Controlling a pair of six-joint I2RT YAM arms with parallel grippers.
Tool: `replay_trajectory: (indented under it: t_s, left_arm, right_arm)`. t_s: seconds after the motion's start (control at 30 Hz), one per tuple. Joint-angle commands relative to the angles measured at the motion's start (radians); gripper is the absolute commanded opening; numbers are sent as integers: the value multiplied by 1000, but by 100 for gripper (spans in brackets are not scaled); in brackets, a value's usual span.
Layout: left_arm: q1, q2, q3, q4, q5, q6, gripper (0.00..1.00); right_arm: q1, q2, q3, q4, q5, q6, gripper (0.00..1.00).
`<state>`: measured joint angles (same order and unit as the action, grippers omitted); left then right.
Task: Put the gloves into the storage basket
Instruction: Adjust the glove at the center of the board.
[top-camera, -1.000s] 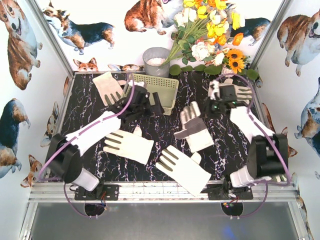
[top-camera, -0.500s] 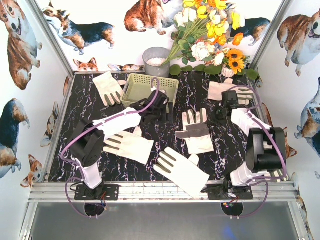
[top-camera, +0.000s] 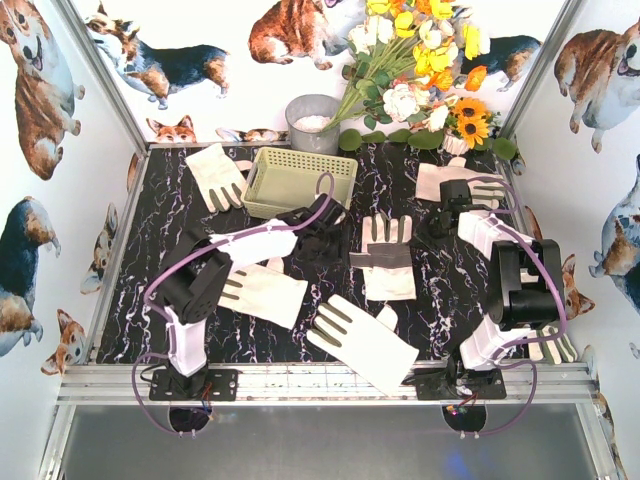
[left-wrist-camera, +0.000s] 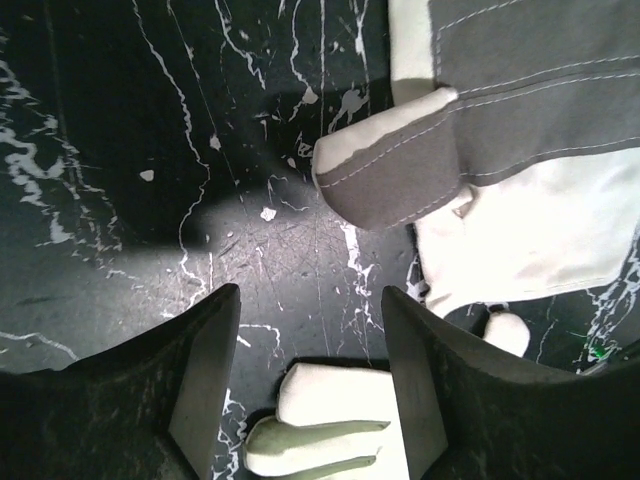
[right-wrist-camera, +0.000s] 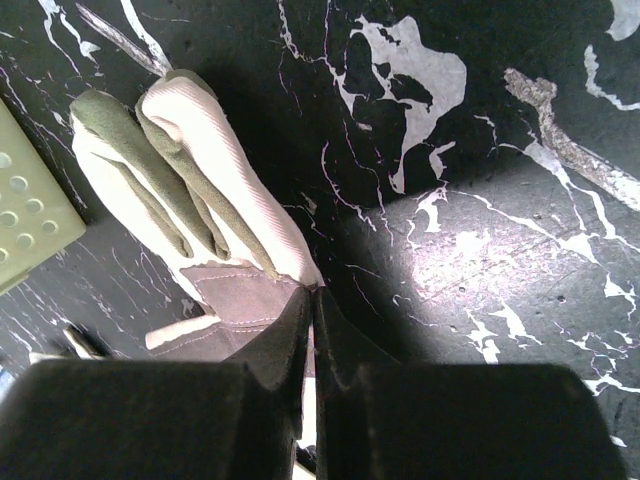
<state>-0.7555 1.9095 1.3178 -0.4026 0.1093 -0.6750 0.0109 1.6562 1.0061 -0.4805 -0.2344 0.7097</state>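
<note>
Thumb (left-wrist-camera: 395, 175) of the centre glove (top-camera: 388, 258) lies just ahead and to the right of the left gripper (left-wrist-camera: 310, 300), whose jaws stand partly apart over bare table (left-wrist-camera: 120, 150), holding nothing. That glove lies flat between the two arms, fingers pointing far and cuff near, with the basket (top-camera: 300, 180) beyond it to the left. The right gripper (top-camera: 440, 222) is pinched shut on the glove's other side. A short shift right should suit the left arm best.
</note>
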Motion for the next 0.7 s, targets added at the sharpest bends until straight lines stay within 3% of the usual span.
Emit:
replay_trajectory:
  t_s: [0.0,0.4,0.67]
  left_arm:
    - [3,59,40,23,58,23,52]
    - [28,118,75,99,120,23,46]
    - [59,126,53,158,108,-18,30]
  right_arm:
    - [-3,-5,42,45,6,15,0]
    - [-3,4,31,47,-6,17,0]
    - [-2,32,32,60,-19,33,0]
